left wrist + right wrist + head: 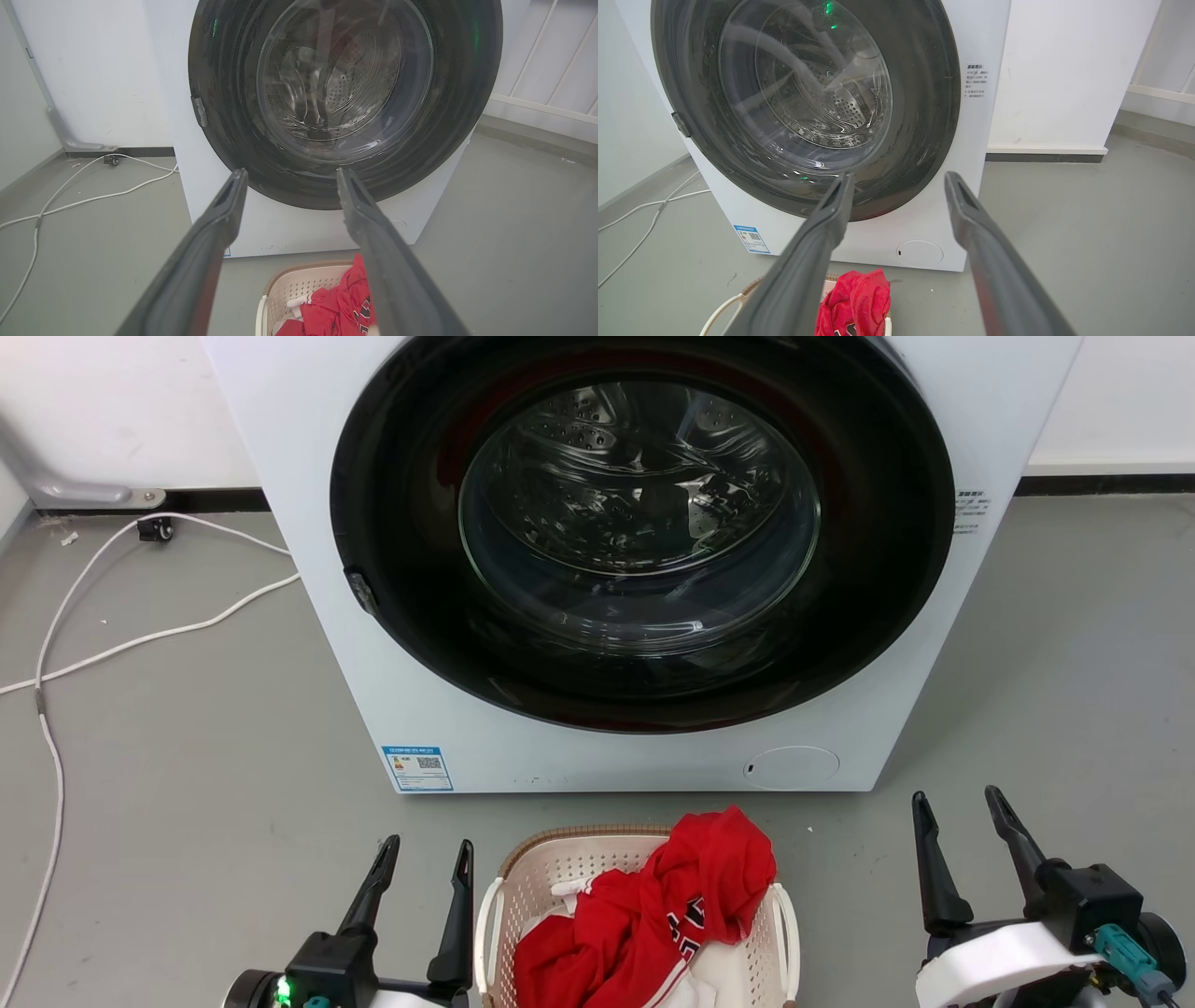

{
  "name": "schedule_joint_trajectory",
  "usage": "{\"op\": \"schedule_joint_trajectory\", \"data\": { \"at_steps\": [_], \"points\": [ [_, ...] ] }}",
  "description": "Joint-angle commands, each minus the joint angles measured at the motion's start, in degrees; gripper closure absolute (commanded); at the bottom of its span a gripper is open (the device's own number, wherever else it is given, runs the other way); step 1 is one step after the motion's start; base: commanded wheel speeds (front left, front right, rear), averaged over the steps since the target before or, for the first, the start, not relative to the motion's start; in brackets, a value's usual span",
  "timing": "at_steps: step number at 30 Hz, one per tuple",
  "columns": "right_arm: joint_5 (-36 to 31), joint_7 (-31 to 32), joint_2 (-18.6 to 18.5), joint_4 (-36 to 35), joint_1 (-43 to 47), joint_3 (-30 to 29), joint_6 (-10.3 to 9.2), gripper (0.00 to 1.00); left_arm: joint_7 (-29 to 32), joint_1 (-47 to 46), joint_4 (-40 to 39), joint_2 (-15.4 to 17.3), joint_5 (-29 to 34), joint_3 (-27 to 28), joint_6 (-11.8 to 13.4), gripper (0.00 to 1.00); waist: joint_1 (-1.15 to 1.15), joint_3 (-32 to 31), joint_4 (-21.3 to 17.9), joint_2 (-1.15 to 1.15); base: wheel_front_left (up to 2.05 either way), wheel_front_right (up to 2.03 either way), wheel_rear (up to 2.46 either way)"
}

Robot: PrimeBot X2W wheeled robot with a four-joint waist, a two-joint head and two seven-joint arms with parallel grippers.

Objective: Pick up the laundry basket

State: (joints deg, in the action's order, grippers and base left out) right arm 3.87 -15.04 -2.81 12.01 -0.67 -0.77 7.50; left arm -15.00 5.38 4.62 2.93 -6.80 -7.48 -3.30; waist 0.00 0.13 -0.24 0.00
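Now we look at the white washer [373, 691] and describe every place from it. The laundry basket [551, 882] stands on the grey floor [187, 803] in front of the washer, under the lower edge of its round dark door [411, 476]. A narrow strip of floor lies between the basket and the washer's front panel, so they do not touch. A red garment [691, 896] with white and dark markings is heaped inside the basket. It rises above the brown rim on the side nearest to the washer.

The left tool [427, 847] hangs in front of the washer, on the side of its blue label [417, 768]. Its two dark fingers are spread apart, point toward the washer and hold nothing. One finger is just beside the basket's white left handle [485, 924]; we cannot tell if they touch.

The right tool [956, 796] is in front of the washer's other corner, near the side of its small round cap [794, 767]. Its fingers are also spread and empty. Bare floor lies between this tool and the basket's right handle [790, 919].

A white cable [140, 639] runs over the floor beside the washer, on the label side.
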Motion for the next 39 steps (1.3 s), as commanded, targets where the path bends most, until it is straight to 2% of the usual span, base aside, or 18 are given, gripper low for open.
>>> {"op": "schedule_joint_trajectory", "data": {
  "at_steps": [1,25,31,36,39],
  "points": [
    [0.05,-0.22,-0.13,0.03,-0.07,0.10,-0.02,0.00,-0.28,0.23,0.07,-0.06,-0.11,-0.09,0.17,0.00,0.00,-0.03,0.02,0.00,0.00,0.00,0.00],
    [0.47,-0.19,-0.13,0.08,0.00,0.47,-0.02,0.00,-0.23,0.25,0.27,-0.06,-0.49,-0.32,0.14,0.00,0.00,0.56,0.01,0.00,0.00,0.00,0.00],
    [-0.53,-0.18,-0.13,0.92,-1.88,-0.09,-0.02,0.00,-0.23,-2.06,1.03,-0.05,-0.93,0.65,0.31,0.00,0.00,4.79,-0.13,0.00,0.00,0.00,0.00],
    [-1.72,0.10,-0.12,3.32,-5.01,-0.57,-0.02,0.00,-0.23,-6.08,3.76,-0.06,-0.52,2.15,-0.72,0.00,0.00,10.53,-0.15,0.00,0.00,0.00,0.00],
    [-2.43,2.61,-0.11,6.66,-9.42,-1.43,-0.02,0.00,-0.22,-11.77,9.29,-0.06,-0.08,3.33,-2.09,0.00,0.00,17.51,-0.31,0.00,0.00,0.00,0.00]
  ]
}}
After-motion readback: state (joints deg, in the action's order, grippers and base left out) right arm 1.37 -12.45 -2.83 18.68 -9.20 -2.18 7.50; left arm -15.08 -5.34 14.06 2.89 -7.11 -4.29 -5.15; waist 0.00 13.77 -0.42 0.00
